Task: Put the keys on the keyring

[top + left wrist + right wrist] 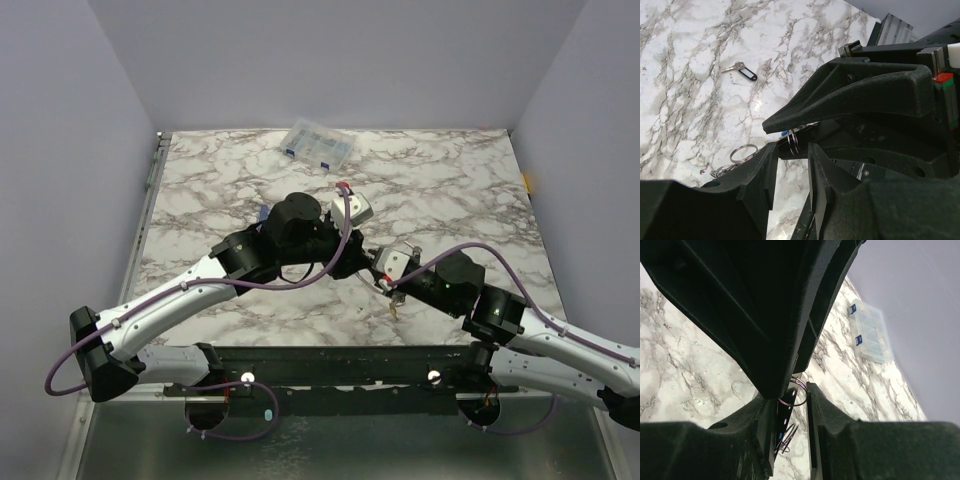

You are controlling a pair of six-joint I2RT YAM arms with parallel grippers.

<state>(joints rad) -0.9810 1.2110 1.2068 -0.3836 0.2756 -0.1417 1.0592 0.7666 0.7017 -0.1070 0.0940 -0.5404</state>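
Note:
Both grippers meet over the middle of the table. My right gripper (pixel 789 395) is shut on a thin grey metal ring, the keyring (pixel 799 392) as far as I can tell, which spans its jaws next to a dark flat piece. In the left wrist view the same keyring (pixel 794 141) shows edge-on with a blue bit beside it. It sits at the tips of my left gripper (pixel 792 150), whose jaws stand apart on either side without touching it. A black-tagged key (pixel 742 71) lies on the marble. A small key (pixel 393 311) lies on the table under the right gripper (pixel 385 275).
A loose metal ring (pixel 743 151) with smaller rings beside it lies on the marble table (pixel 200 200) near my left fingers. A clear plastic compartment box (pixel 318 143) stands at the back edge. Grey walls close in the table.

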